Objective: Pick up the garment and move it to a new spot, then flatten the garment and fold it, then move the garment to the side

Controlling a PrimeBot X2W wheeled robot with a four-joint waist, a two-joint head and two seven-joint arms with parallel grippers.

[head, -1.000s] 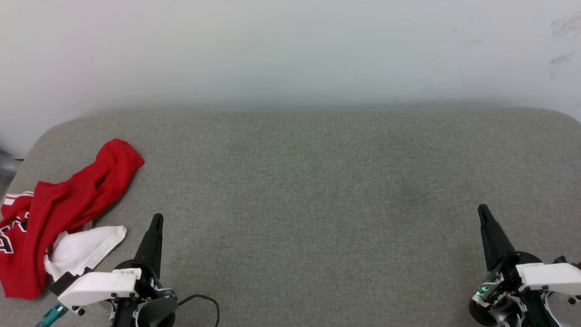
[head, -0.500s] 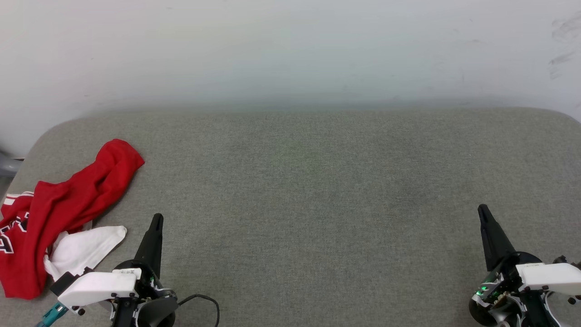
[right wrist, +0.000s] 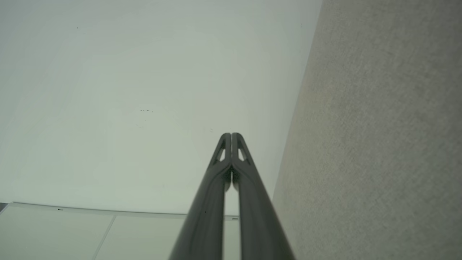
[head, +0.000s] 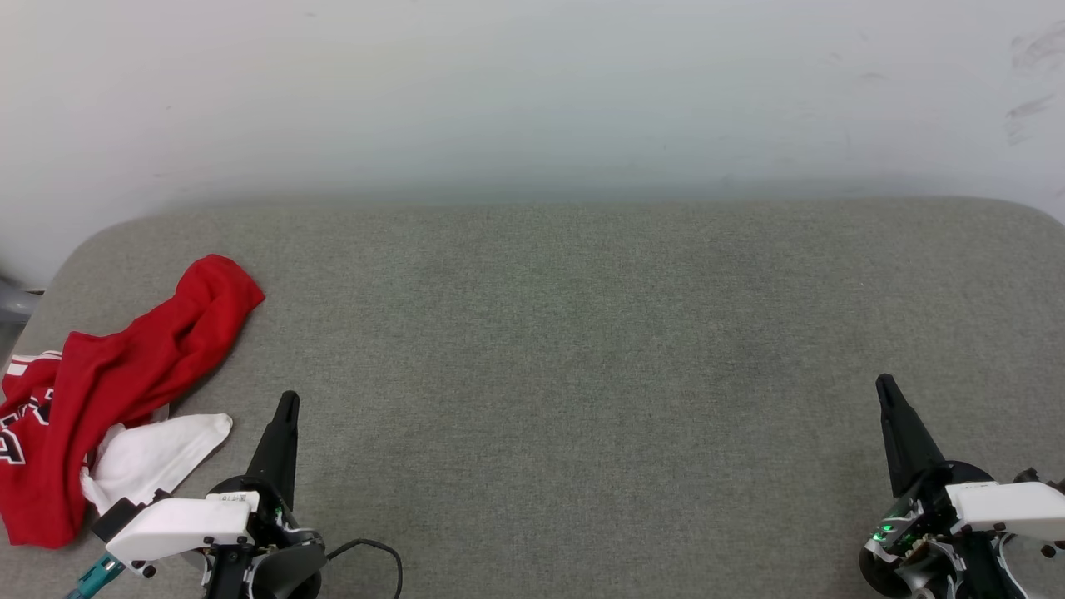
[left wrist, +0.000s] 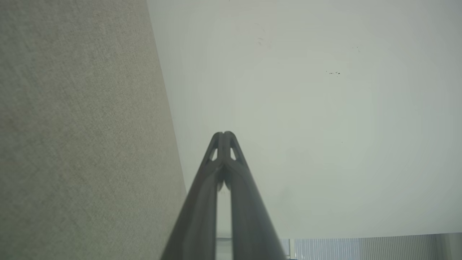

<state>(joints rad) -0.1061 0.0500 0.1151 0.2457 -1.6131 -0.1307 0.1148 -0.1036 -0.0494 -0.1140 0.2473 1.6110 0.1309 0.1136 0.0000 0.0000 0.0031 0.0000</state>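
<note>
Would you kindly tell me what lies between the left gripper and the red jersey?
In the head view, the stretch between the left gripper and the white sleeve of the red jersey is a bare strip of the grey fabric surface.

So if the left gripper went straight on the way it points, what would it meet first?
Probably the pale wall; the left gripper aims over the grey surface, and the garment lies aside.

light: even, diffuse, bright | shadows: faint | glare: none | focus: wrist views soft, head view sharp
</note>
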